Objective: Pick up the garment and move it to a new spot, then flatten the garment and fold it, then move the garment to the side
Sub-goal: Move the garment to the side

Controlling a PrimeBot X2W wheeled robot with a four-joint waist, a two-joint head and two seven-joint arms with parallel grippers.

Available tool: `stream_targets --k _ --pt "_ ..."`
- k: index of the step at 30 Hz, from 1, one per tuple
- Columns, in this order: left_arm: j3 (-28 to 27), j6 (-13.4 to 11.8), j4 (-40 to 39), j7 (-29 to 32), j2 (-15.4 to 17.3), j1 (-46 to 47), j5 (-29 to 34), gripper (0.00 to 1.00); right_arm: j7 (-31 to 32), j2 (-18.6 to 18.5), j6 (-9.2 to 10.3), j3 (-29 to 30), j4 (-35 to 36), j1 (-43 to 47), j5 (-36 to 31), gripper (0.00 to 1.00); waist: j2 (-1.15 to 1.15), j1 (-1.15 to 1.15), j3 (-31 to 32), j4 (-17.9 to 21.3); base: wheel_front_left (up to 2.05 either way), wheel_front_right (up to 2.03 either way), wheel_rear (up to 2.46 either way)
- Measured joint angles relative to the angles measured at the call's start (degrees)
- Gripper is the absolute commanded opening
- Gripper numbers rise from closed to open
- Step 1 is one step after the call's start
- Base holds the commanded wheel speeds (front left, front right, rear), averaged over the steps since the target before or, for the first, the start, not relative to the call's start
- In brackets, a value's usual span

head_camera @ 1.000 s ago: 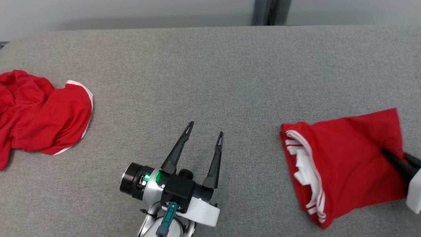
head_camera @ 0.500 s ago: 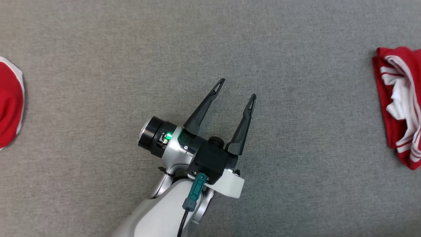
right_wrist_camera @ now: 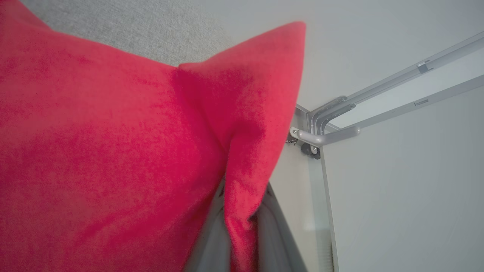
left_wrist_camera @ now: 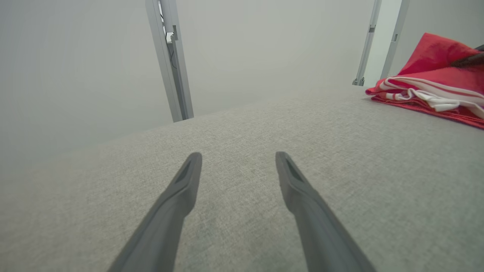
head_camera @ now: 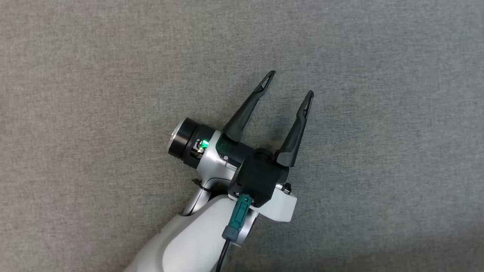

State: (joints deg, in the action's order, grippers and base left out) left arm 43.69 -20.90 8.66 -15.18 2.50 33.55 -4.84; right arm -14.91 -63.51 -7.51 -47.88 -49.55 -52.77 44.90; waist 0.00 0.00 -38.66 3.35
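From the head: reaches forward and to the right over the bare grey bench (head_camera: 113, 75) with left fingers (head_camera: 246, 108) spread to the full, gripping nothing; pale forearm (head_camera: 189, 245) rising from the lower edge, wrist rolled a little. Judged idle, kept clear while the other arm works.

From the left wrist: points low along the bench, nearly level; garment (left_wrist_camera: 427, 71), red with white trim, folded, lying far right.

From the right wrist: pinches a red fold of the garment between near-closed right fingers (right_wrist_camera: 210, 241), corner drawn up, apparently to carry it aside.
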Motion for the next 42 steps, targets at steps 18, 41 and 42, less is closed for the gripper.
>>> stream_targets --k 18,41,42 --pt "0.4 -1.7 -0.2 0.0 0.2 -0.2 -1.8 1.0 -0.1 2.6 0.0 1.2 -6.6 -2.2 -4.7 1.0 0.0 0.0 1.5 -2.3 0.0 0.0 0.0" --pt "-16.1 0.8 -6.9 0.1 0.5 -18.7 -2.6 1.0 -0.2 20.6 0.01 36.8 27.4 19.8 -16.4 1.0 0.0 0.0 22.7 -6.0 0.0 0.0 0.0" --pt "-17.0 1.3 -7.1 0.1 0.5 -19.9 -2.4 1.0 -0.2 22.6 0.01 38.9 29.4 22.2 -17.7 1.0 0.0 0.0 23.6 -6.3 0.0 0.0 0.0"
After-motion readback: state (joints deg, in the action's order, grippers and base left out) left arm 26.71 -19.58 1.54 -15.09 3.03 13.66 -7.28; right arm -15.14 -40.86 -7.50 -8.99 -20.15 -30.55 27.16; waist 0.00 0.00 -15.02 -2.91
